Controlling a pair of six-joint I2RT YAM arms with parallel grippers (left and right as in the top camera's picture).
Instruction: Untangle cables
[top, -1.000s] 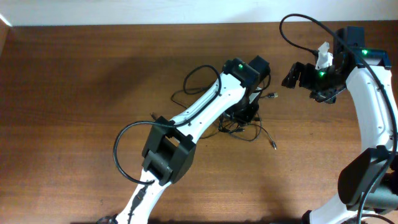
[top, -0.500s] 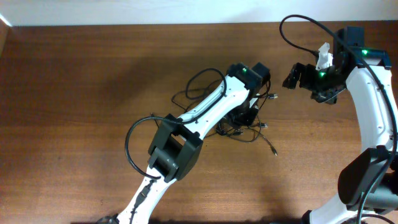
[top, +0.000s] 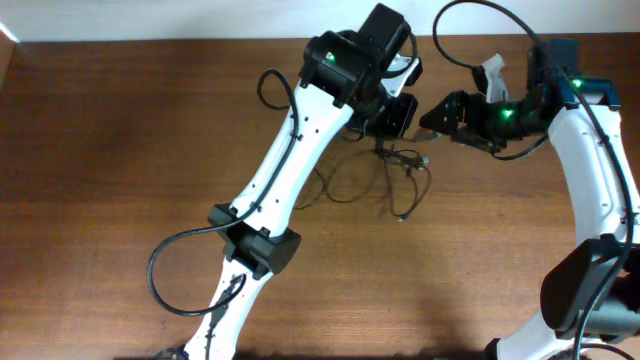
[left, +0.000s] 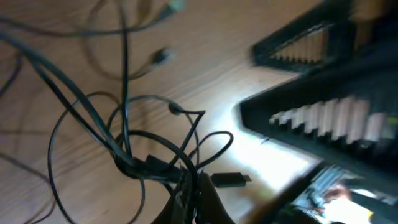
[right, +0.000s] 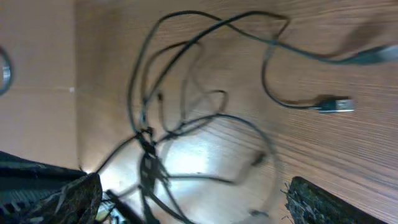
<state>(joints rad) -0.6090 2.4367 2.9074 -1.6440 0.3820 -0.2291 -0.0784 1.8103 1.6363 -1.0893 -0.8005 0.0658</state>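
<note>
The cables (top: 398, 160) are thin black cords in a tangle, hanging from my left gripper (top: 396, 116) and trailing in loops onto the wooden table (top: 120, 150). In the left wrist view the left gripper (left: 196, 198) is shut on the knot of cables (left: 146, 165), and a plug end (left: 229, 180) lies beside it. My right gripper (top: 440, 112) is open just right of the bundle. In the right wrist view the right gripper (right: 193, 205) stands wide open with the cable knot (right: 147, 142) ahead of its fingers and a plug (right: 336, 104) farther off.
The left arm (top: 290, 170) stretches diagonally across the table's middle. The right arm (top: 600, 170) runs along the right side. The right gripper's ridged fingers (left: 323, 115) fill the right of the left wrist view, close to the bundle. A white wall edges the table's back.
The left gripper has lifted the bundle up and toward the table's back, stretching the cables out. The right gripper has moved left, closer to the bundle.
</note>
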